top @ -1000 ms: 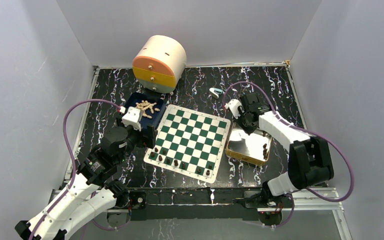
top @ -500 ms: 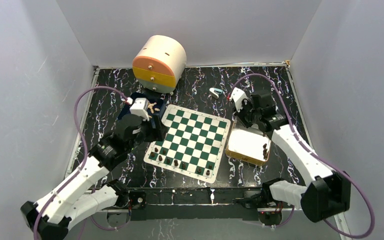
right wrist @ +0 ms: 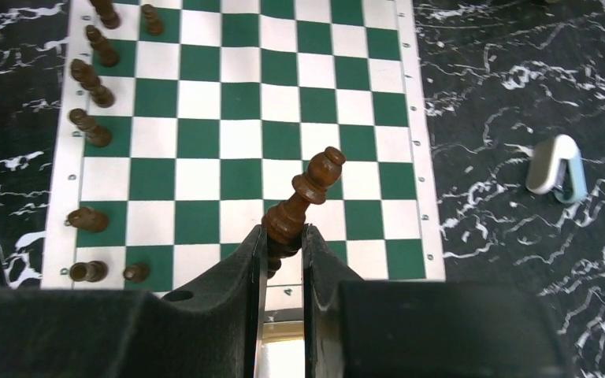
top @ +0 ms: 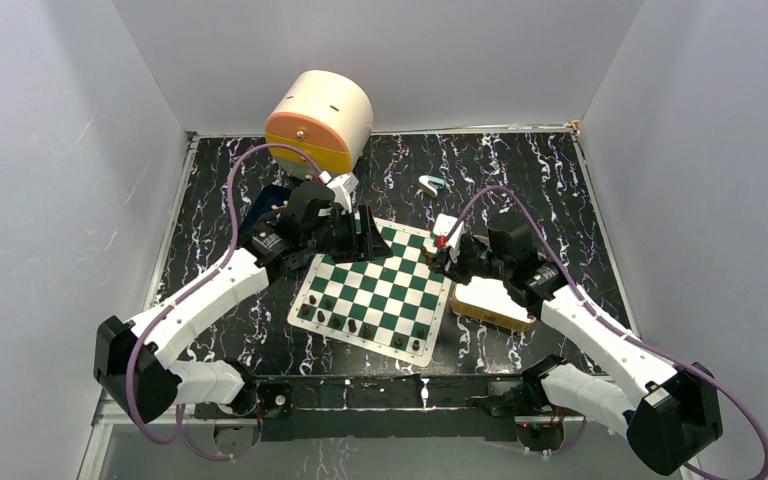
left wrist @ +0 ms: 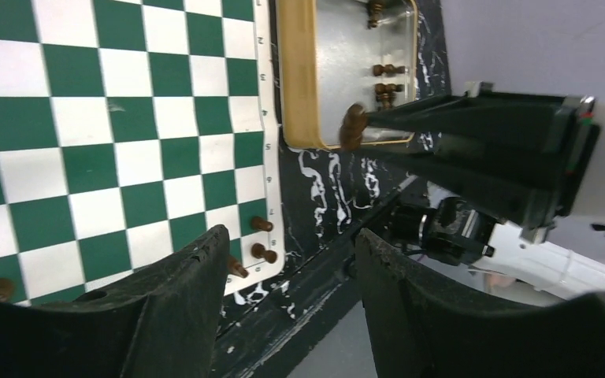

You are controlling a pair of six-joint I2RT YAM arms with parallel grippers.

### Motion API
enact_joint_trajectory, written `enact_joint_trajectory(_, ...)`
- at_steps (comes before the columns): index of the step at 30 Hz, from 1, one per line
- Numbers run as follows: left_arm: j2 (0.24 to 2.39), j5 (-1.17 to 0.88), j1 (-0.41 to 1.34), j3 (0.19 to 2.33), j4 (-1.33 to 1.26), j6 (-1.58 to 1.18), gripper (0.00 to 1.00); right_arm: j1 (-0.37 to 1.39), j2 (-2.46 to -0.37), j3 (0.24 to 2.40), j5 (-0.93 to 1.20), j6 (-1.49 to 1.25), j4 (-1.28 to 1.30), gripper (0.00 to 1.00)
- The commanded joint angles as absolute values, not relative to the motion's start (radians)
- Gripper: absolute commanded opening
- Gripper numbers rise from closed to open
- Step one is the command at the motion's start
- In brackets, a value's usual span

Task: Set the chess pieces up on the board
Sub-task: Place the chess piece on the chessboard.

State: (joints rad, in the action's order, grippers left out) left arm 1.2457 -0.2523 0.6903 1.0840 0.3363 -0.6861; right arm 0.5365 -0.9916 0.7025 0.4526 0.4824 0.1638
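The green-and-white board (top: 380,285) lies mid-table, with dark chess pieces (top: 355,325) standing along its near rows. My right gripper (right wrist: 283,232) is shut on a dark brown piece (right wrist: 309,189) and holds it tilted above the board's (right wrist: 240,118) right edge. From above, that gripper (top: 438,262) hovers at the board's right border. My left gripper (left wrist: 290,236) is open with nothing between its fingers. It hangs over the board's far left corner (top: 368,235). The left wrist view shows the held piece (left wrist: 353,126) in front of the tin tray. No pale pieces show on the board.
A gold-rimmed tin tray (left wrist: 295,79) right of the board holds loose dark pieces (left wrist: 386,71). A blue tray (top: 263,203) sits partly hidden behind my left arm. A round cream and orange drawer box (top: 318,120) stands at the back. A small white clip (top: 430,184) lies behind the board.
My left arm swung from the blue tray to the board's far left corner, its jaws narrowing. My right arm came from above the tin tray to the board's right edge, still gripping the piece.
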Motion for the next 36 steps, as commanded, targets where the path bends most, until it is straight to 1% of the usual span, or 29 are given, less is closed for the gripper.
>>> enact_joint_trajectory(1, 1.268, -0.370, 0.689, 1.151, 0.286, -0.729, 0.58, 0.574, -0.956, 0.678, 0.508, 0.487, 0.028, 0.00)
enact_joint_trajectory(4, 1.306, -0.408, 0.689, 1.162, 0.274, -0.723, 0.58, 0.595, -0.953, 0.672, 0.518, 0.477, 0.011, 0.00)
enact_joint_trajectory(10, 1.370, -0.466, 0.689, 1.167, 0.257, -0.719, 0.55, 0.625, -0.949, 0.661, 0.541, 0.465, -0.035, 0.00)
enact_joint_trajectory(15, 1.408, -0.484, 0.689, 1.168, 0.236, -0.723, 0.54, 0.640, -0.954, 0.660, 0.537, 0.466, -0.038, 0.00)
enact_joint_trajectory(29, 1.438, -0.514, 0.689, 1.161, 0.179, -0.741, 0.55, 0.654, -0.987, 0.672, 0.535, 0.468, -0.025, 0.00)
enact_joint_trajectory(36, 1.443, -0.526, 0.689, 1.153, 0.176, -0.742, 0.50, 0.660, -1.002, 0.682, 0.525, 0.470, -0.020, 0.00)
